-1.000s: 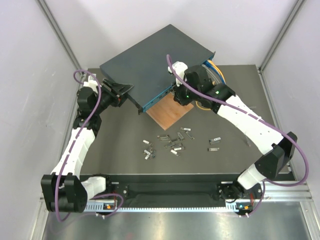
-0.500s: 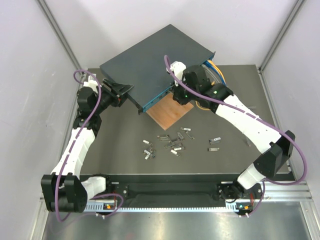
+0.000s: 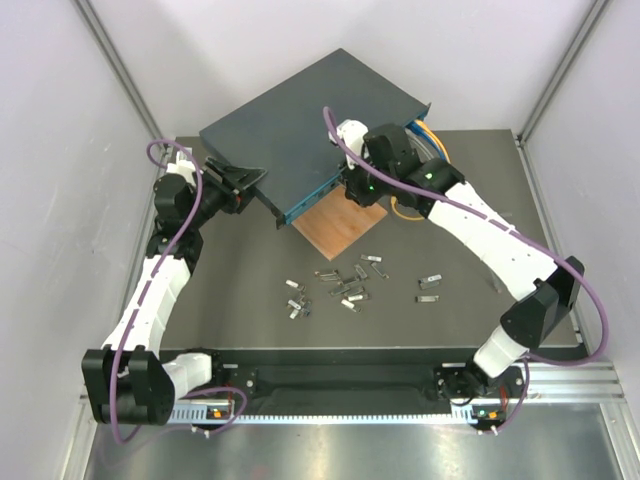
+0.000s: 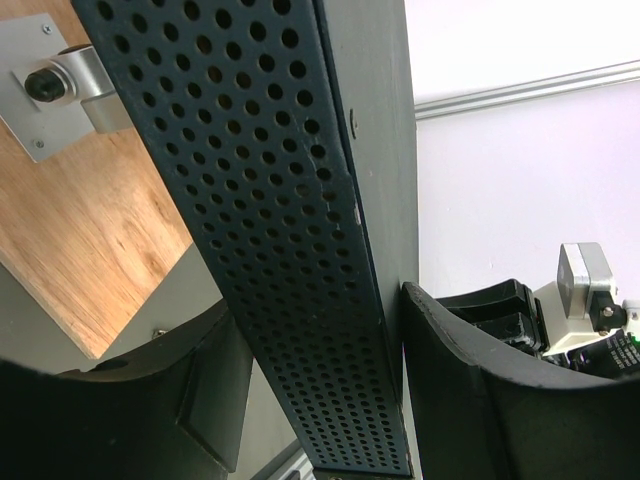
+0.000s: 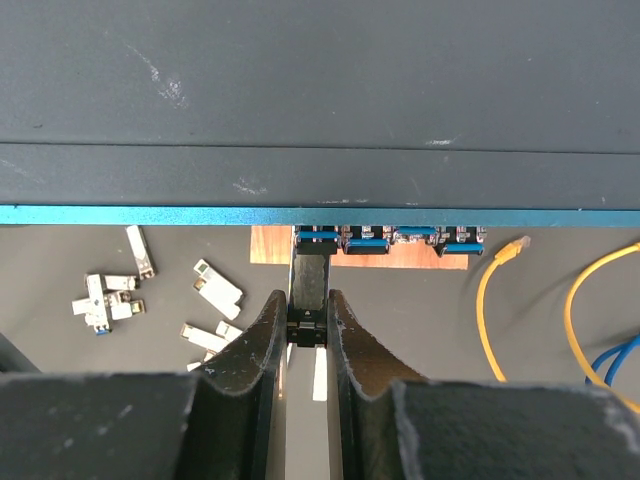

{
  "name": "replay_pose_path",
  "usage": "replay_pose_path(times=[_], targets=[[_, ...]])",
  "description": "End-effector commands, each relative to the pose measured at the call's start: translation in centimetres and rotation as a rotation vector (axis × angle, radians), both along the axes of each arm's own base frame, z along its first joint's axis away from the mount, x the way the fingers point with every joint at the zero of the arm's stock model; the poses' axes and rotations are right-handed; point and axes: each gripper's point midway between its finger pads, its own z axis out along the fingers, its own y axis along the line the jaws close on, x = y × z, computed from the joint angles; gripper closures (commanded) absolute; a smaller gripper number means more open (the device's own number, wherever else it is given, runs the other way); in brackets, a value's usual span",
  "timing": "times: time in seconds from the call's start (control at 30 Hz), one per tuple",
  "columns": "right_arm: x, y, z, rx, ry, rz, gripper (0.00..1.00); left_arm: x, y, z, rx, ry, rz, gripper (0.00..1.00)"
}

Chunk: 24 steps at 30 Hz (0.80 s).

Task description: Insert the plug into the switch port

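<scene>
The switch [image 3: 300,115], a flat dark blue-grey box, lies at an angle at the back of the table, its narrow teal front face [image 3: 312,194] turned toward the arms. My left gripper [image 3: 245,184] is shut on its left corner. In the left wrist view the perforated side panel [image 4: 270,200] runs between the fingers of that gripper [image 4: 318,300]. My right gripper [image 5: 308,325] is shut on the plug [image 5: 310,285], a small dark module. The plug's front end meets the leftmost socket of the port row [image 5: 390,238] under the teal edge. In the top view the right gripper [image 3: 350,186] is at the front face.
A thin brown board [image 3: 340,228] lies under the switch's front corner. Several loose silver modules [image 3: 340,285] are scattered on the dark mat, also seen as loose modules [image 5: 215,290]. Yellow and blue cables [image 3: 428,145] coil to the right of the switch, with a yellow cable [image 5: 490,300] near the ports.
The right wrist has shifted a little to the left along the switch's front face, with the plug still in its grip. The left arm and the switch have not moved.
</scene>
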Motion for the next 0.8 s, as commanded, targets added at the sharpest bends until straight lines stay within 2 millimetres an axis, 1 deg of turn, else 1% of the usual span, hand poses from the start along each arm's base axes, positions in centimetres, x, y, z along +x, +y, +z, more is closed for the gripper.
replay_pose_path(times=[0.0, 0.03, 0.07, 0.23, 0.37, 0.47, 0.5, 0.6, 0.77], targets=[[0.3, 2.9, 5.2, 0.144, -0.102, 0.08, 1.0, 0.1, -0.6, 1.5, 0.042, -0.09, -0.023, 0.96], [0.3, 2.8, 5.7, 0.15, -0.112, 0.078, 1.0, 0.2, -0.5, 1.3, 0.043, -0.088, -0.022, 0.96], [0.4, 2.9, 5.7, 0.148, -0.109, 0.078, 1.0, 0.2, -0.6, 1.2, 0.042, -0.084, -0.025, 0.96], [0.7, 3.1, 6.8, 0.161, -0.126, 0.077, 1.0, 0.1, -0.6, 1.3, 0.045, -0.087, -0.025, 0.96], [1.2, 2.8, 6.6, 0.139, -0.131, 0.047, 1.0, 0.0, -0.7, 1.1, 0.05, -0.083, -0.026, 0.96], [1.2, 2.9, 6.6, 0.145, -0.126, 0.046, 1.0, 0.1, -0.6, 0.9, 0.056, -0.08, -0.024, 0.97], [1.1, 3.0, 6.8, 0.147, -0.126, 0.048, 1.0, 0.1, -0.6, 0.8, 0.055, -0.075, -0.024, 0.96], [1.4, 2.9, 7.1, 0.153, -0.133, 0.036, 1.0, 0.1, -0.7, 0.9, 0.056, -0.079, -0.027, 0.97], [2.0, 3.3, 7.6, 0.165, -0.145, 0.025, 1.0, 0.1, -0.8, 0.7, 0.057, -0.073, -0.028, 0.97]])
